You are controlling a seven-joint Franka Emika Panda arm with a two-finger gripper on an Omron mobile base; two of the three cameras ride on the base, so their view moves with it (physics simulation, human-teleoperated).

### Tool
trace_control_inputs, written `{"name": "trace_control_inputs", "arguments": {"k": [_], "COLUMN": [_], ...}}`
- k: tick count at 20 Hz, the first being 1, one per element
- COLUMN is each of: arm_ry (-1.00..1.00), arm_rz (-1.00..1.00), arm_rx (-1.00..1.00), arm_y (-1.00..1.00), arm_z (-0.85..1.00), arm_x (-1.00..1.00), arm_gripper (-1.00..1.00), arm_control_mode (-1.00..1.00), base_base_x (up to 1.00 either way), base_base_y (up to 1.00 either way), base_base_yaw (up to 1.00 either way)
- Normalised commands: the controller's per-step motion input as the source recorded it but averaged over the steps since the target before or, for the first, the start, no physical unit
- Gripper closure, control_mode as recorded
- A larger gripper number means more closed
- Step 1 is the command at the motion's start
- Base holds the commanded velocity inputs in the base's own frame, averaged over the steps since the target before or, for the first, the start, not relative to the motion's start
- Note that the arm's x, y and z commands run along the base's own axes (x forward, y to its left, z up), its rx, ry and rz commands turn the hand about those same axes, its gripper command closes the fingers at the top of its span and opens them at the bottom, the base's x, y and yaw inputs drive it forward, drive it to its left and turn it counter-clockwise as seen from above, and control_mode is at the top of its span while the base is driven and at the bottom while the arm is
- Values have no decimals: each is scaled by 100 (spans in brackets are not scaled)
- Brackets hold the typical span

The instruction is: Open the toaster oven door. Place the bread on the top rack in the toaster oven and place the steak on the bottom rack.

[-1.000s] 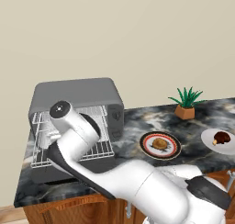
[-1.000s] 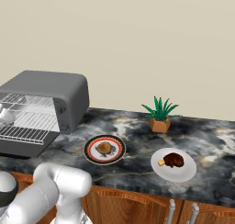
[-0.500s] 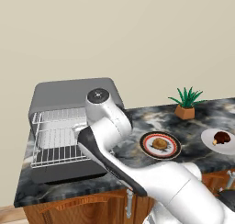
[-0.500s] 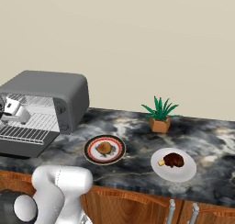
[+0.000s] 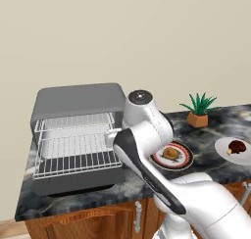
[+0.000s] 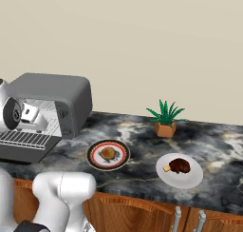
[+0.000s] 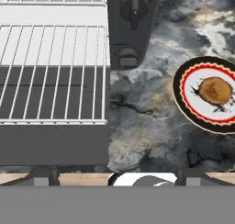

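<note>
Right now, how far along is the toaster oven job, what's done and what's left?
Done: the toaster oven door is down and both racks show in the toaster oven. In hand: nothing; the gripper is open, above the counter between oven and bread. Left: the bread, on its red-rimmed plate, goes to the top rack; the steak, on the white plate, to the bottom rack.

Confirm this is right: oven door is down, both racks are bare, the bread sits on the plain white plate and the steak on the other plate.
One thing is wrong: the bread sits on the red-and-black rimmed plate, as the right base view shows. The steak has the plain white plate. The rest stands.
</note>
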Motion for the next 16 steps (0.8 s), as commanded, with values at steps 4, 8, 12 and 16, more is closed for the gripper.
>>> {"name": "trace_control_inputs", "arguments": {"k": [4,8,12,16], "arm_ry": [5,2,2,3], "arm_rz": [0,0,0,0], "arm_rx": [0,0,0,0], "arm_y": [-69,-65,-61,-53], "arm_z": [9,13,9,6], "arm_x": [-19,-21,-18,-14], "arm_gripper": [-100,-100,-100,-100], "arm_control_mode": [-100,-100,-100,-100], "base_base_x": [0,0,0,0], "base_base_y": [0,0,0,0], "base_base_yaw": [0,0,0,0]}}
